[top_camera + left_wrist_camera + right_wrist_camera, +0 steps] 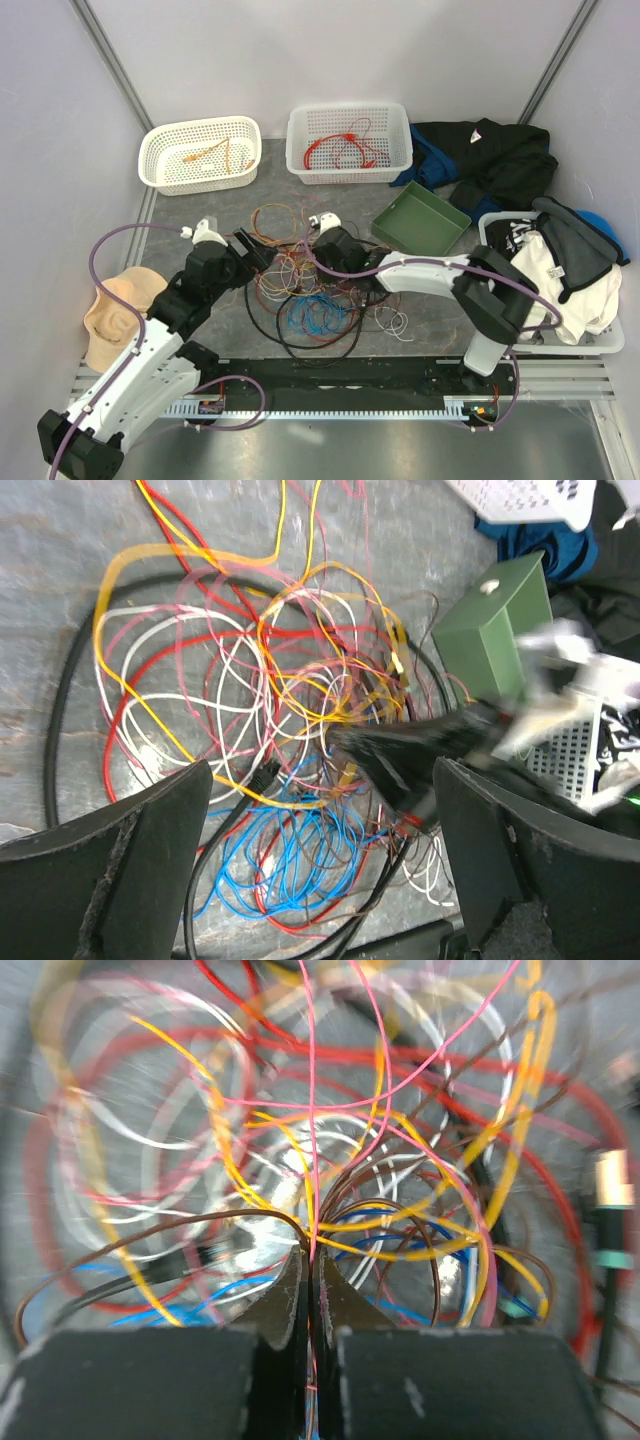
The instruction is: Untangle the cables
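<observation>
Top view: the cables (305, 300) lay in one loose heap on the table (190, 212), beneath both tools. The left gripper (260, 252) and right gripper (315, 258) stood close together over it. Two white baskets (200, 125) beyond the tools held orange and red strands, likely sorted ones. Left wrist view: fingers wide apart, holding nothing, poised above the heap with the right tool blurred between them, probably ready to restrain loops. Right wrist view: fingers closed to a narrow slit, apparently pinching a pink wire (312, 1110) that ran straight ahead of the tips, presumably to draw it clear of the yellow and brown loops crossing it.
</observation>
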`<control>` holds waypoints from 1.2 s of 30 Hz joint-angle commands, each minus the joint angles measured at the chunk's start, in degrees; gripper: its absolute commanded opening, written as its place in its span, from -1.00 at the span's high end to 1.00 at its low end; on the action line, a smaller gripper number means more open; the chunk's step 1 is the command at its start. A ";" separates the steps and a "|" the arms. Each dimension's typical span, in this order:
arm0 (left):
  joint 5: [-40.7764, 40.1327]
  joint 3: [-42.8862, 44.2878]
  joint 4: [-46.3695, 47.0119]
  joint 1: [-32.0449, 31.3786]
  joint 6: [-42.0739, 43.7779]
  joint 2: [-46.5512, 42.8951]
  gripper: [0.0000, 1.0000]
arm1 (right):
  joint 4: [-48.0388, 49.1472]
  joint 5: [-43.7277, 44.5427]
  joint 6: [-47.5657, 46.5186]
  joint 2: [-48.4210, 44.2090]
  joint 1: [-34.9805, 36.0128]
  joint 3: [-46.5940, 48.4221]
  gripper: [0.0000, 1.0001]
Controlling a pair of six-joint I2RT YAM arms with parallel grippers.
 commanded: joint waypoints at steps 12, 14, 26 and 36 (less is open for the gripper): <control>-5.81 7.83 9.66 0.04 12.13 -1.90 -0.91 | -15.31 4.67 -5.30 -29.31 0.25 6.84 1.00; -2.40 7.91 12.29 0.04 12.85 -0.93 -0.99 | -15.76 4.85 -5.21 -31.51 0.34 5.96 1.00; 35.47 0.61 41.58 -1.44 15.12 7.94 -0.62 | -17.34 4.50 -3.81 -34.41 0.25 6.83 1.00; 21.80 4.31 25.23 -17.97 36.13 7.68 -0.76 | -20.15 4.24 -2.67 -35.29 0.16 10.61 1.00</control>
